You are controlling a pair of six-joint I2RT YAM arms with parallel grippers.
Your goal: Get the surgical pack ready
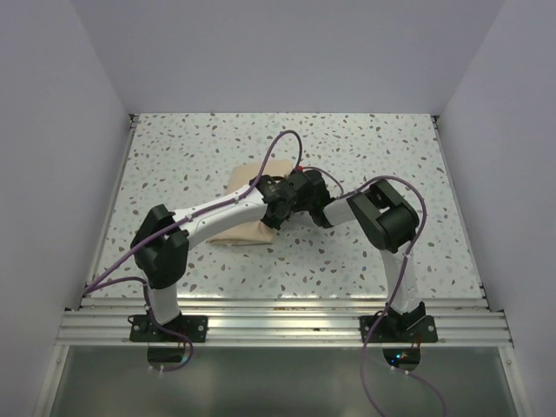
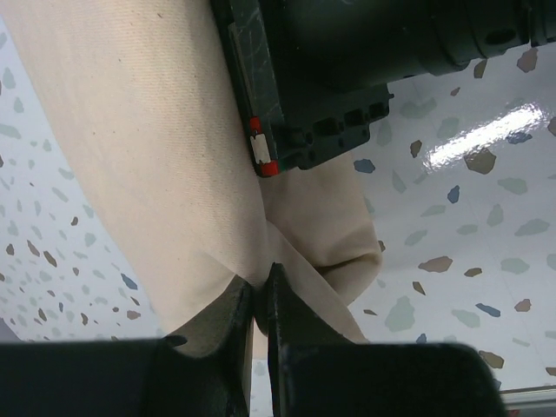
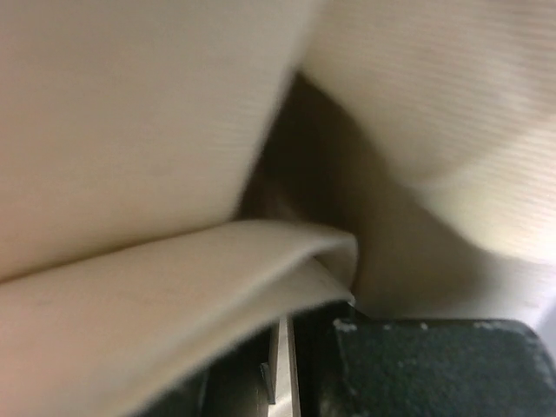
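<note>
The tan-beige fabric sheet (image 1: 236, 231) lies folded into a bundle at the middle of the speckled table (image 1: 174, 156). Both grippers meet over its right side. My left gripper (image 1: 274, 198) is shut on a fold of the fabric (image 2: 156, 156); in the left wrist view its tips (image 2: 261, 294) pinch a crease. My right gripper (image 1: 301, 193) is pushed into the fabric (image 3: 130, 130); its jaws (image 3: 291, 334) stand almost together with a fabric fold lying over them. The right gripper's black body (image 2: 330, 78) fills the top of the left wrist view. No steel instruments or gauze show.
Purple cables (image 1: 282, 143) loop over both arms above the bundle. White walls enclose the table on three sides. A metal rail (image 1: 278, 317) runs along the near edge, where the arm bases are bolted.
</note>
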